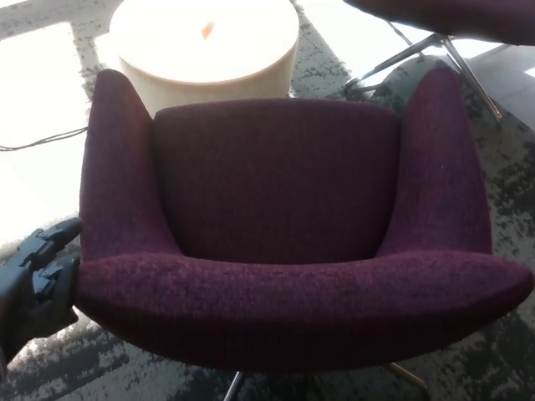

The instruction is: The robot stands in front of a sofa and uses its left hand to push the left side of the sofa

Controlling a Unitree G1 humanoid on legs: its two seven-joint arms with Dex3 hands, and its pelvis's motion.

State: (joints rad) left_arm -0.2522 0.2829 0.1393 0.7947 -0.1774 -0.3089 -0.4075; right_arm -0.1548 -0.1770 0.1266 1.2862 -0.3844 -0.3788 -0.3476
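A dark purple upholstered sofa chair (276, 225) fills the head view, its backrest nearest me and its seat facing away. My left hand (38, 280) is at the lower left, right against the outer left corner of the backrest. Its black fingers (57, 236) are spread apart and hold nothing. The right hand does not show.
A round cream side table (205, 42) stands just beyond the chair. A second purple chair on metal legs (451, 46) is at the top right. A thin cable (42, 142) lies on the bright floor at left. Patterned grey carpet (501, 167) lies underneath.
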